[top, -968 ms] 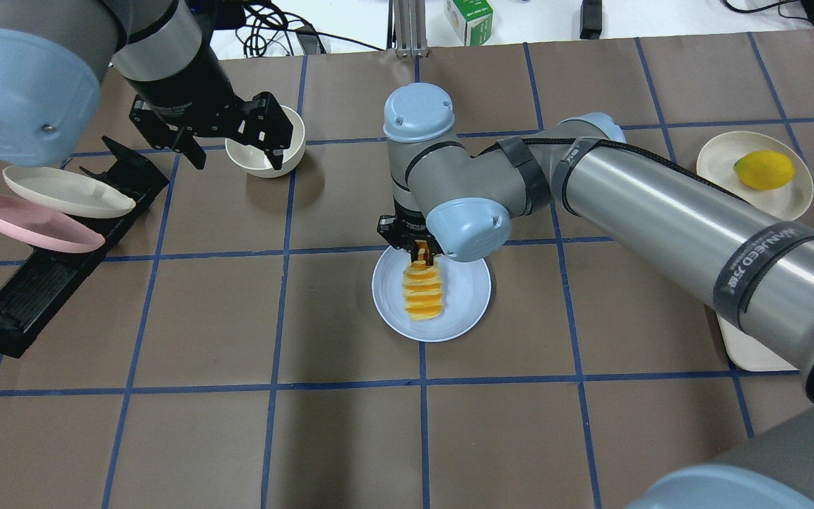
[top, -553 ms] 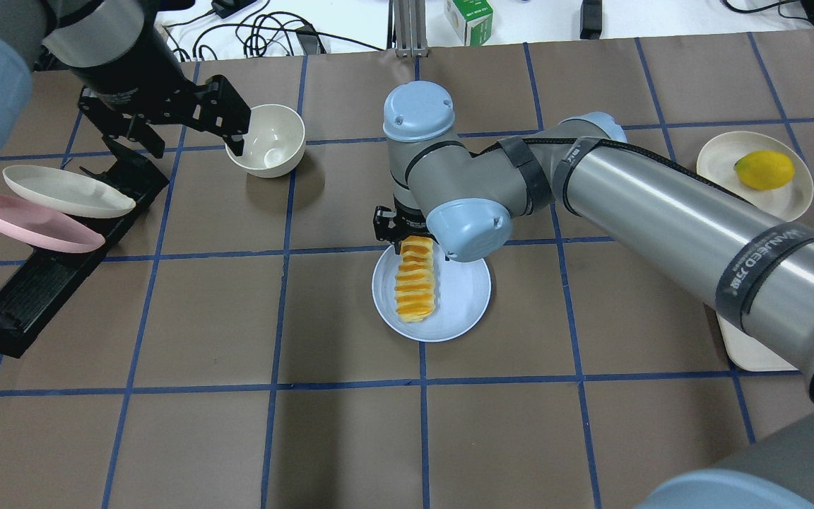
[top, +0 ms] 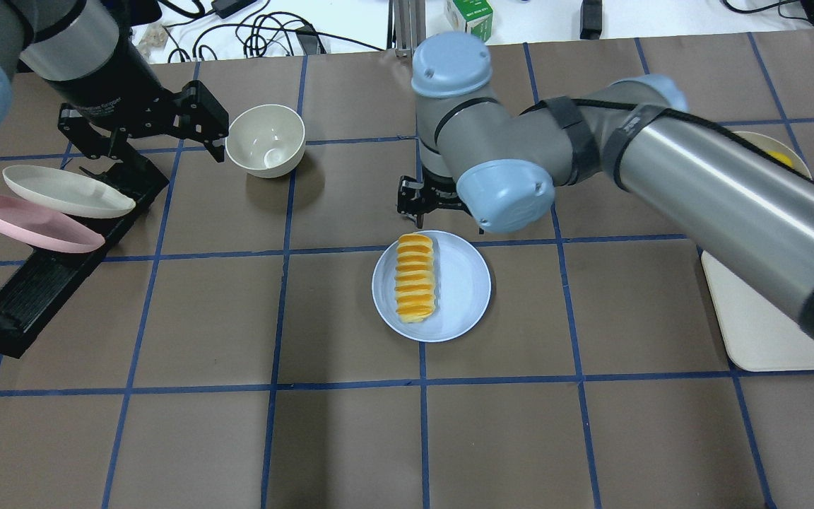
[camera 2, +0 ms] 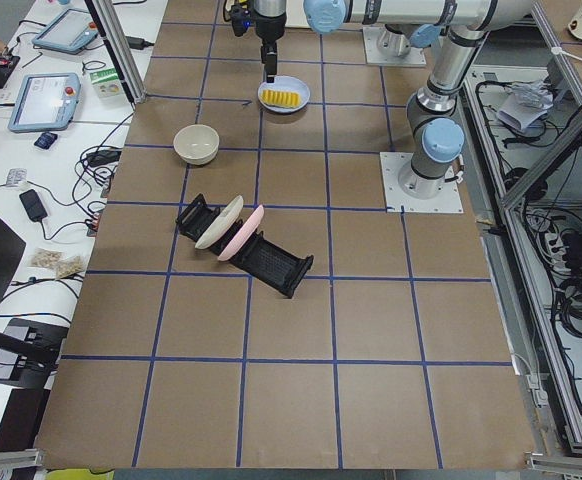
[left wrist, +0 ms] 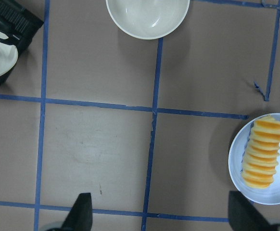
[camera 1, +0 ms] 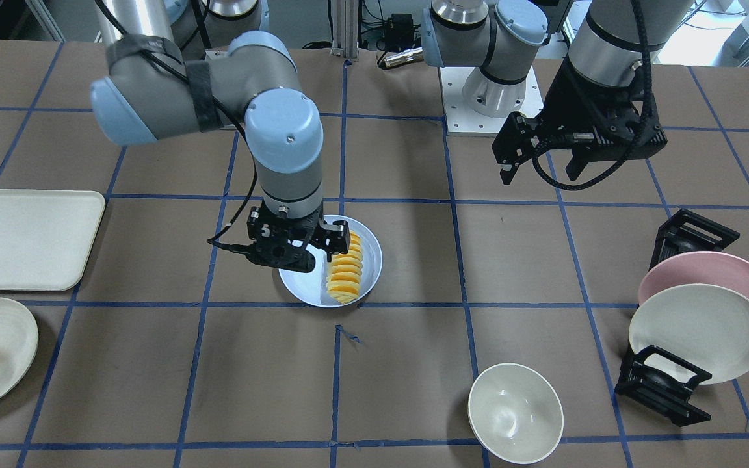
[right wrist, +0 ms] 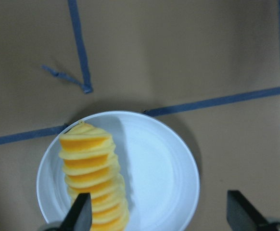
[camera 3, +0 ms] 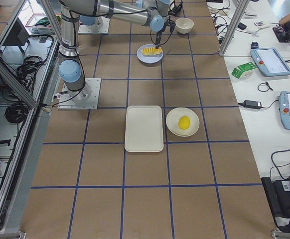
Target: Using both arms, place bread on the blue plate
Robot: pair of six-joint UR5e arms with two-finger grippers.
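The right tool [camera 1: 300,246] has let go of the bread [top: 415,277] and pulled up and back. A second ago it was pinching the loaf's far end; now its fingers are spread with nothing between them, and it hangs over the far rim of the blue plate [top: 463,286]. The left tool [top: 147,134], also spread and empty, has swung away from the white bowl [top: 266,139] toward the dish rack [top: 61,261] at the side of the desk [top: 202,318]. By the look of it the placing is done – only the retreat remains. The bread lies flat on the plate, free of both tools. It is a yellow-orange row of ridged slices spanning almost rim to rim – set off-centre, toward the robot's left
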